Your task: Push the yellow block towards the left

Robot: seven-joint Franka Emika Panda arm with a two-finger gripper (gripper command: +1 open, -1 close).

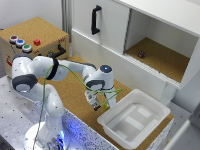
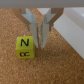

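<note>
Showing one hand [image 2: 39, 42], closed | one yellow block [image 2: 24, 47] beside | one tub [image 1: 134, 117]

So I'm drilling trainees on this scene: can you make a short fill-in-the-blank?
1. The block is coloured ____.
2. The gripper hovers over a surface of ____.
3. The white tub holds ____.
4. The box with coloured buttons has a ____ handle.

Missing words: yellow; cork; nothing; black
</note>
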